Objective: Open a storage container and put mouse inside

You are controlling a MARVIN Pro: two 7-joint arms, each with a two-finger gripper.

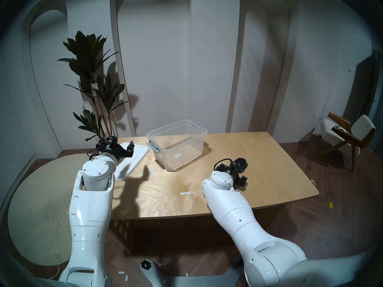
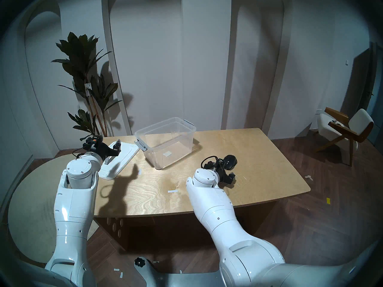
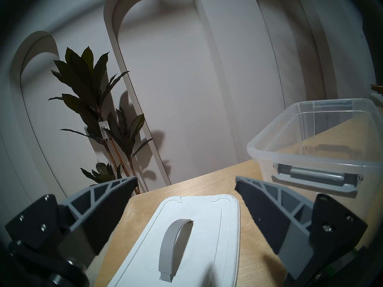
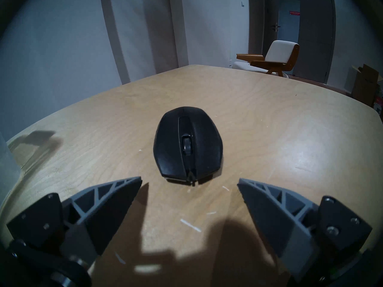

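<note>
Right tool is spread wide, holding nothing, just short of the black mouse on the table; mouse's long axis runs straight away, button end nearest. Left tool, wide open and empty, hovers over the white lid beside the open storage container.

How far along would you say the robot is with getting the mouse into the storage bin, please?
Done: the clear plastic storage bin is open, and its white lid with the grey arched handle lies flat on the wooden table, under the open left claw. In hand: the open right claw sits just short of the small black computer mouse, not gripping it. Left: grasp, carry, drop in the bin.
</note>
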